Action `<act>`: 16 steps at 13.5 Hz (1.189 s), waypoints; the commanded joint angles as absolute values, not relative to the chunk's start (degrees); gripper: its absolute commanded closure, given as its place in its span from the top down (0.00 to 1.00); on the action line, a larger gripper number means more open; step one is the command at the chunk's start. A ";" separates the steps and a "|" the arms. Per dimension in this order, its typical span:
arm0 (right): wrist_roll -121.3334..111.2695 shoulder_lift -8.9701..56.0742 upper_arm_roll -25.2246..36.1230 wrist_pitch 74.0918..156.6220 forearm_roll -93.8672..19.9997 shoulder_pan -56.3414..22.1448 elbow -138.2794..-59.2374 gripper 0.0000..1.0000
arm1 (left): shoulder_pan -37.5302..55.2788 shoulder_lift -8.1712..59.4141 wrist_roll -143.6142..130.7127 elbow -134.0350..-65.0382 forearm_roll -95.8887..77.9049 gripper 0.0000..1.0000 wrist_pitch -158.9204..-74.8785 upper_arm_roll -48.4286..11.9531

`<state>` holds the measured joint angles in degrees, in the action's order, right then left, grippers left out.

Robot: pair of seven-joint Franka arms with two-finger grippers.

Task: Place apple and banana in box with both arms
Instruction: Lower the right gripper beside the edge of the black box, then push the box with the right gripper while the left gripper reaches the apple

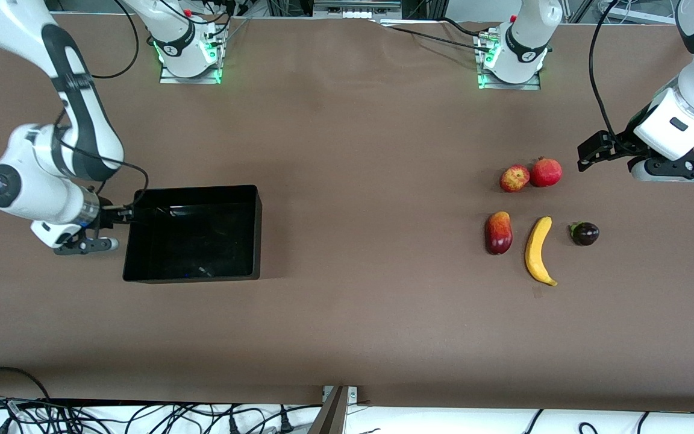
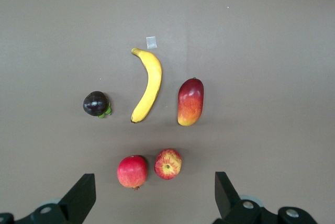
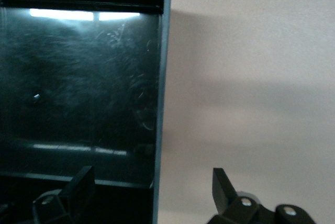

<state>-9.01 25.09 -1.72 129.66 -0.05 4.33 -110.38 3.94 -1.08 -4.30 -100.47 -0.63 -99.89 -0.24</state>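
Left gripper [image 2: 152, 203] hung wide open, empty, over the mottled red-yellow apple [image 1: 514, 178]; right gripper [image 1: 119, 214], open, straddled the glossy black plastic box's [image 1: 250, 199] wall.

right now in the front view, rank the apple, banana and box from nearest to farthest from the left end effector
1. apple, beside the round red fruit
2. banana, nearer the front camera
3. box, at the right arm's end

Measured from the left end effector.

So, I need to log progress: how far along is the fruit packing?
Nothing is packed yet: the box holds no fruit. The apple and banana lie on the table. The open left gripper hangs above the fruit; the open right gripper straddles the box's wall. Both placements remain.
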 commanded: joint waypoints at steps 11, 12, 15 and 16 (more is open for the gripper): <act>-10.81 24.96 -2.72 126.94 -0.26 4.05 -106.55 0.00 | 4.22 -0.35 -3.69 -98.61 0.18 1.00 -98.70 -0.26; -10.11 24.96 -3.51 123.69 -0.52 2.74 -103.57 0.00 | 4.31 -0.26 -3.69 -98.44 0.18 1.00 -98.70 -0.26; -3.63 26.01 -3.87 117.69 -1.58 -6.03 -94.07 0.00 | 4.31 -0.26 -3.69 -98.35 0.18 1.00 -98.70 -0.26; -0.65 26.89 -3.87 117.60 -1.67 -9.54 -92.39 0.00 | 4.31 -0.26 -3.69 -98.35 0.18 1.00 -98.70 -0.26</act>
<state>-5.58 25.87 -4.00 120.12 -0.57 -3.18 -97.05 4.01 -1.07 -4.30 -100.23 -0.63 -99.89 -0.25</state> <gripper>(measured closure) 0.960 0.000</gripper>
